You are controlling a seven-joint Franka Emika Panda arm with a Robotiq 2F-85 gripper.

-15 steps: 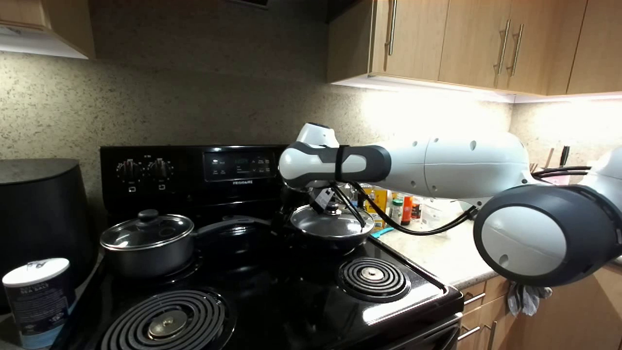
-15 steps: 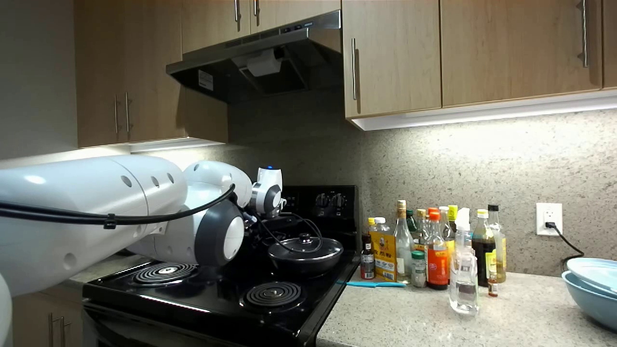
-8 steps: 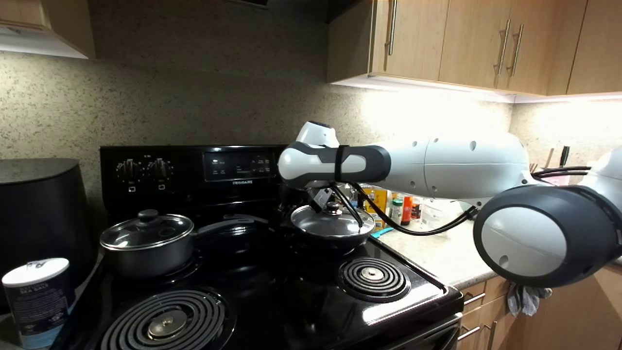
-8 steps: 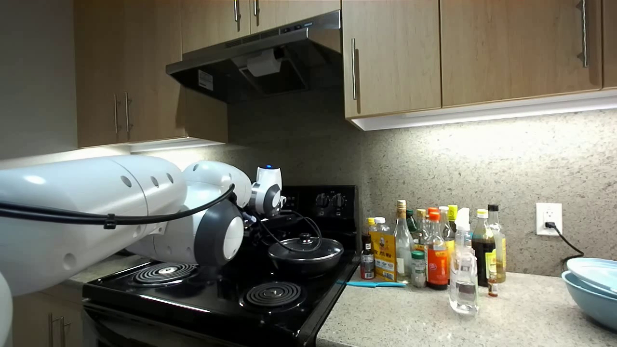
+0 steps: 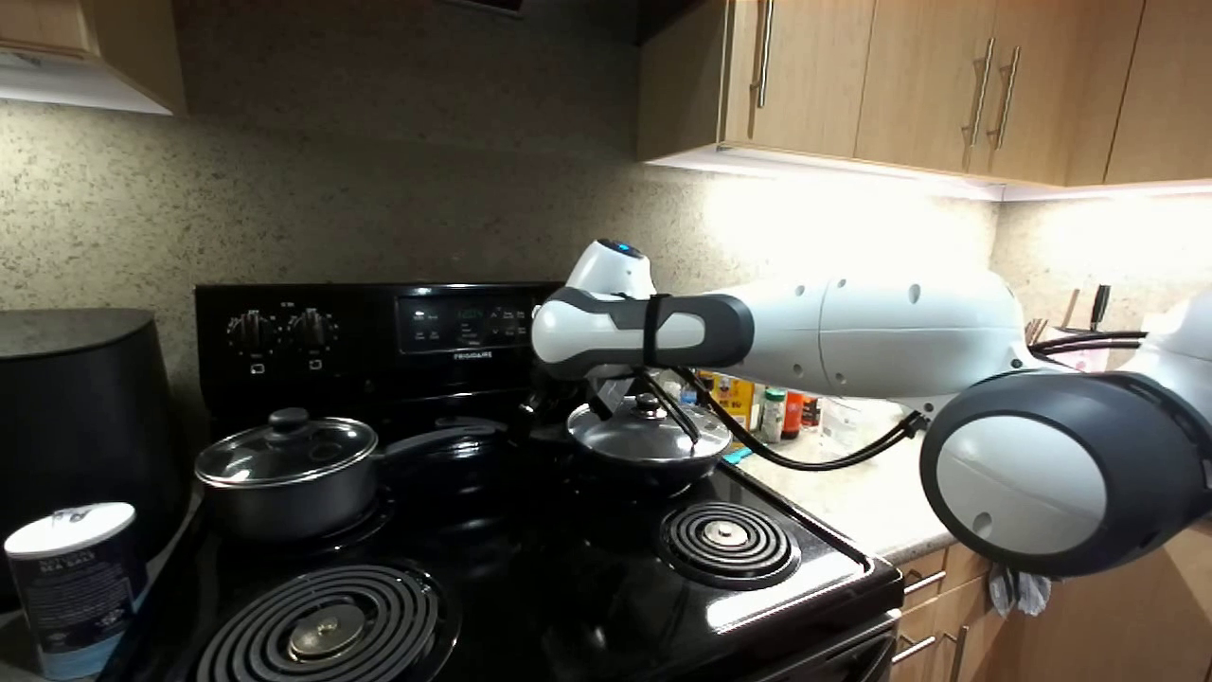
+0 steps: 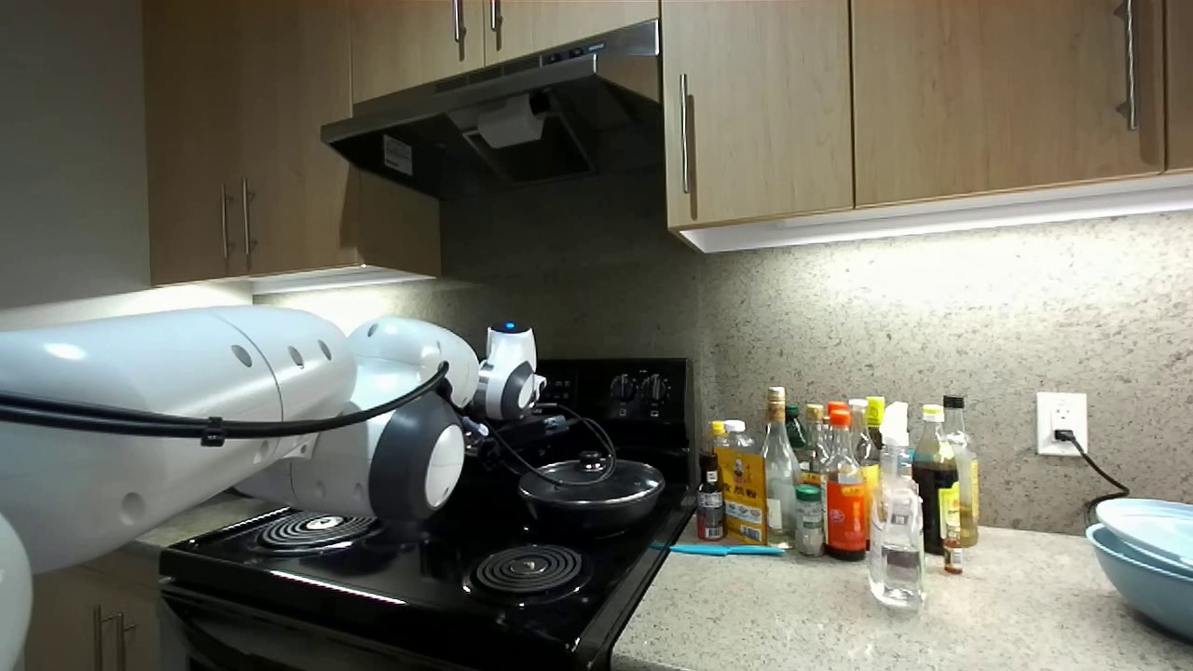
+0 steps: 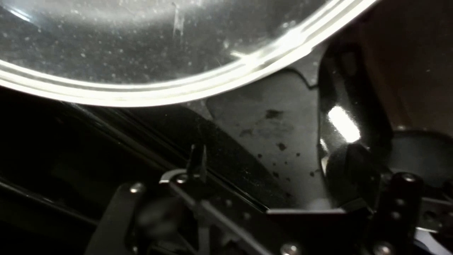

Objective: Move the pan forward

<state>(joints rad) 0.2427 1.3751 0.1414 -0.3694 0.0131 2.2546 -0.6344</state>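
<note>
While stretched over the black stove (image 5: 544,587), holds the claw (image 7: 277,166) just beside the pan (image 6: 596,508), with jaws wide apart. Cannot tell, from the dark wrist view, about contact with the pan's side. Shows the pan level at the back of the stove in both exterior views, behind a coil burner (image 6: 529,568) and beneath a domed glass lid (image 7: 141,46) with a bright steel rim (image 7: 141,96). Has, in an exterior view, a deeper lidded pot (image 5: 284,502) on the stove, with a handle (image 5: 431,439) toward the pan. Includes bottles (image 6: 843,513) on the tabletop (image 6: 746,615) beside the stove.
</note>
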